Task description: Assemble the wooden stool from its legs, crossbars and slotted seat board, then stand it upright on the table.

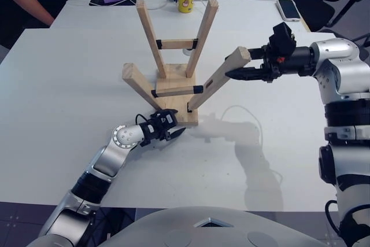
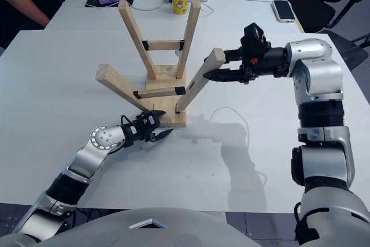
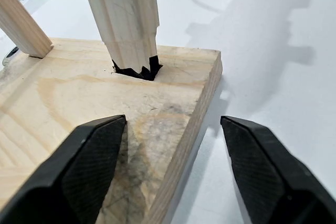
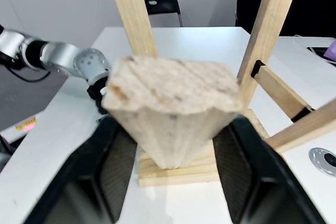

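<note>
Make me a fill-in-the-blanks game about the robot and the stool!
The stool's legs point ___.
The right gripper is shut on one ___.
The left gripper is ___ over the seat board's edge.
Missing words: up, leg, open.

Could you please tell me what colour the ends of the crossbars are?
Black, against the pale wood; the crossbars show best in the left eye view.
</note>
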You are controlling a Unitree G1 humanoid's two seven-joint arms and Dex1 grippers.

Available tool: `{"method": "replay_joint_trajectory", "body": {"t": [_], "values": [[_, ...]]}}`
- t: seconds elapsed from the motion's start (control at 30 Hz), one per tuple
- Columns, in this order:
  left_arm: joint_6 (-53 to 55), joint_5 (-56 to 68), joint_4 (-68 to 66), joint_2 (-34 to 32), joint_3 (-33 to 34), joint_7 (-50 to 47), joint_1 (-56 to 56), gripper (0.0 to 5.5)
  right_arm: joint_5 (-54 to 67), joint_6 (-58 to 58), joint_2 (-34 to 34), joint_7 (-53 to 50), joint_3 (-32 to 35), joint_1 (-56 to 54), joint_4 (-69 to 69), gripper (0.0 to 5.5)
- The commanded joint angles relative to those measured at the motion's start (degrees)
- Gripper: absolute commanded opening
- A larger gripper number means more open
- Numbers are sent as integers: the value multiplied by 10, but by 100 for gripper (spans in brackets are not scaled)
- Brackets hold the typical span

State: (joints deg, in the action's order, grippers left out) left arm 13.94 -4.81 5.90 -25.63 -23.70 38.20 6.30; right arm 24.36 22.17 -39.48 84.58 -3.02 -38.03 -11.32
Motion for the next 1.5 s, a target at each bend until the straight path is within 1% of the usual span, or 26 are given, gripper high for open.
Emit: {"method": "replay_joint_trajectory", "body": {"t": [0.03, 0.23, 0.33, 0.43, 0.53, 0.6, 0.7, 0.8, 1.03, 1.1, 1.17, 1.23, 1.3, 1.4, 1.47, 1.5], "values": [[28, -5, -25, 6, -21, 4, -39, 335, -26, 29, -4, -45, -39, 93, 78, 207], [18, -6, -41, 11, -26, 1, -36, 335, -28, 43, 28, -111, -55, 66, 69, 207], [12, -8, -50, 12, -28, 2, -35, 335, -28, 41, 38, -116, -65, 55, 64, 207], [7, -9, -59, 14, -28, 2, -33, 335, -27, 37, 40, -116, -81, 68, 77, 207], [4, -10, -64, 16, -28, -2, -34, 335, -10, 44, 64, -135, -74, 65, 68, 207], [4, -12, -66, 18, -29, -4, -35, 335, -23, 24, 82, -156, -76, 59, 41, 207], [3, -13, -72, 19, -34, -5, -34, 335, -14, 23, 80, -124, -107, 94, 88, 207], [9, -14, -69, 19, -35, -6, -34, 335, -40, -11, 81, -124, -131, 110, 83, 206], [38, -24, -79, 25, -37, -18, -24, 335, -57, -17, 124, -209, -109, 68, -10, 206], [44, -26, -81, 28, -39, -21, -21, 335, -65, -32, 126, -202, -119, 62, -16, 206], [50, -26, -81, 31, -39, -23, -20, 335, -49, -25, 114, -167, -137, 77, 17, 206], [55, -26, -80, 32, -38, -26, -20, 335, -43, -19, 110, -162, -145, 87, 32, 206], [43, -13, -69, 40, -23, -35, -25, 335, -56, -29, 110, -174, -148, 84, 14, 206], [-4, 40, -1, 52, 17, -40, -52, 335, -64, -30, 105, -182, -150, 78, 0, 206], [-49, 58, 47, 54, 48, -60, -72, 335, -63, -20, 101, -190, -149, 75, -2, 206], [-92, 52, 75, 53, 63, -76, -83, 335, -59, -13, 97, -196, -147, 75, -2, 206]]}}
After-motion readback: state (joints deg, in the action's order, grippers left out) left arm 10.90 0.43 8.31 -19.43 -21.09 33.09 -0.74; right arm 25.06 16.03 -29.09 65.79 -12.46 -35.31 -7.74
